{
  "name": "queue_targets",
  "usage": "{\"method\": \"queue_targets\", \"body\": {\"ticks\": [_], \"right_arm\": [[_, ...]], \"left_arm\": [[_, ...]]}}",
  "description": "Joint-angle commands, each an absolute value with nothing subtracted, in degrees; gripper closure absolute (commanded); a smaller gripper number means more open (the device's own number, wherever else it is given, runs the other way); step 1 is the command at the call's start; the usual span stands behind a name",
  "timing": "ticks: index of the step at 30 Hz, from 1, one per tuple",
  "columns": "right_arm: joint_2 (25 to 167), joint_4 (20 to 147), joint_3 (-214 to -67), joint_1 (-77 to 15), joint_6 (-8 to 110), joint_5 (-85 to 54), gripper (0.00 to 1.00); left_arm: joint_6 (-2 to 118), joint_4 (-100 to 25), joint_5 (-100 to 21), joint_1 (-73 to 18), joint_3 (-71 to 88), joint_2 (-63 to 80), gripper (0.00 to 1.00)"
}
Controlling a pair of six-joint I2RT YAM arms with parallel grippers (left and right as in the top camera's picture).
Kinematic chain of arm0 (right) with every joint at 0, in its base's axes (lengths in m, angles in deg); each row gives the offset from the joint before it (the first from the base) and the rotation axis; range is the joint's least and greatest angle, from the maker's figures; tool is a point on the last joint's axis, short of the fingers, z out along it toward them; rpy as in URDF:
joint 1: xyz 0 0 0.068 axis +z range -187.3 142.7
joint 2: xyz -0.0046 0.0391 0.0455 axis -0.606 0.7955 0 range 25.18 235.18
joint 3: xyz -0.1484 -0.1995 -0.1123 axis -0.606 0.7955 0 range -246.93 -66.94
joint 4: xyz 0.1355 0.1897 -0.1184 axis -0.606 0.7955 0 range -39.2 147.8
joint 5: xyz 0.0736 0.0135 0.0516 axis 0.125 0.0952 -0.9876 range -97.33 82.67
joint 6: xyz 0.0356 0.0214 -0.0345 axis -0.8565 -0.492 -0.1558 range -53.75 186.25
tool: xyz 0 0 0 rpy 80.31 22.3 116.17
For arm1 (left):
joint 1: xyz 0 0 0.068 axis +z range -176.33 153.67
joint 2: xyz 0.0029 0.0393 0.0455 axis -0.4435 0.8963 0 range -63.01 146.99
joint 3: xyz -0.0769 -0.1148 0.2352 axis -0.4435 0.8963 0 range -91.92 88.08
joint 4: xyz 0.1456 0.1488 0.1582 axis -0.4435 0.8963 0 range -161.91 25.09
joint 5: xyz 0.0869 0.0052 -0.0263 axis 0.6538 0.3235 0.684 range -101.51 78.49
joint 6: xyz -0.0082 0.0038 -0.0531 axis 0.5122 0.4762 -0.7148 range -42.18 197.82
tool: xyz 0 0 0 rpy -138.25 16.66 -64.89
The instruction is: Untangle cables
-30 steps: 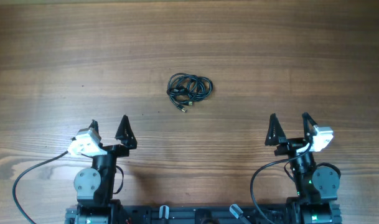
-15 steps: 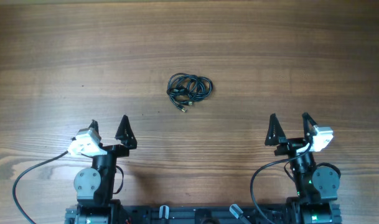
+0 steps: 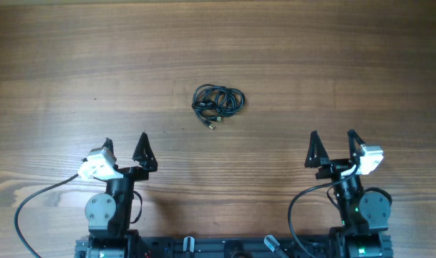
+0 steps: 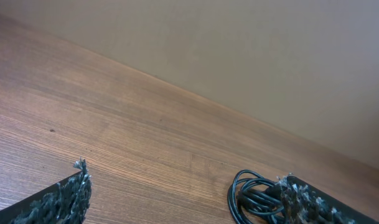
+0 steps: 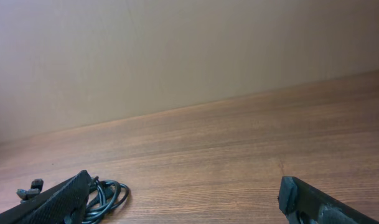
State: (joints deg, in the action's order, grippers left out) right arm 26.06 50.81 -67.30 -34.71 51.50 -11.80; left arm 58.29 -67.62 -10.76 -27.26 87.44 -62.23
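Overhead: the cables (image 3: 218, 102) lie bunched in a small tangle mid-tabletop (image 3: 346, 57), well apart from both arms. The left claw (image 3: 125, 140) and right claw (image 3: 332, 134) gape wide, holding nothing. Left wrist: the tangle (image 4: 248, 193) shows partly behind one finger. Right wrist: the tangle (image 5: 108, 194) lies just past one finger.

2 black end effectors (image 3: 125, 137) (image 3: 333, 132), white wrist blocks (image 3: 97, 166), black wires (image 3: 31, 201)

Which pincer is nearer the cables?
The left pincer: the cables lie slightly toward its side; the right pincer sits farther off.
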Motion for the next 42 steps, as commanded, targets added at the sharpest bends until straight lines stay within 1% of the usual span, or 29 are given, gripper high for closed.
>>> {"method": "queue_targets", "body": {"ticks": [1,14,16,18,19,21,23,26,29,33,35,36,42], "right_arm": [[25.8,50.6,-67.2,-34.5,51.1,-12.5,0.0],[25.8,50.5,-67.2,-34.5,50.6,-12.5,0.0],[25.8,50.5,-67.2,-34.5,43.2,-12.7,0.0],[25.8,50.5,-67.2,-34.5,40.8,-14.0,0.0],[25.8,50.4,-67.2,-34.5,41.1,-15.3,0.0],[25.8,49.8,-67.3,-34.5,47.7,-22.0,0.0],[26.2,50.8,-68.5,-34.5,51.7,-26.4,0.0],[28.4,52.4,-71.8,-34.5,51.8,-29.6,0.0],[32.6,53.2,-76.5,-34.5,51.5,-32.3,0.0],[44.9,58.0,-89.0,-34.5,52.1,-36.5,0.0],[48.7,60.1,-92.9,-34.5,53.8,-38.1,0.0],[54.6,64.7,-99.5,-34.5,55.7,-39.5,0.0],[68.2,79.0,-117.3,-34.5,55.8,-40.7,0.0]], "left_arm": [[59.4,-67.6,-11.2,-26.8,87.8,-62.8,0.0],[59.4,-67.8,-11.2,-26.8,87.8,-62.8,0.0],[59.4,-67.7,-11.4,-26.8,87.8,-62.8,0.0],[59.4,-67.8,-13.3,-26.8,87.8,-62.8,0.0],[59.4,-67.8,-13.9,-26.8,87.8,-62.8,0.0],[59.4,-68.0,-17.3,-26.8,87.7,-62.6,0.0],[59.4,-68.2,-20.5,-26.8,87.2,-62.3,0.0],[59.4,-67.7,-23.8,-26.8,84.4,-59.8,0.0],[59.4,-66.3,-25.4,-26.8,79.7,-54.8,0.0],[59.5,-61.0,-30.2,-26.8,66.0,-39.8,0.0],[59.6,-57.9,-31.9,-26.8,60.4,-34.4,0.0],[59.6,-52.6,-33.4,-26.8,52.9,-27.6,0.0],[61.1,-35.3,-34.7,-27.8,30.9,-8.4,0.0]]}}
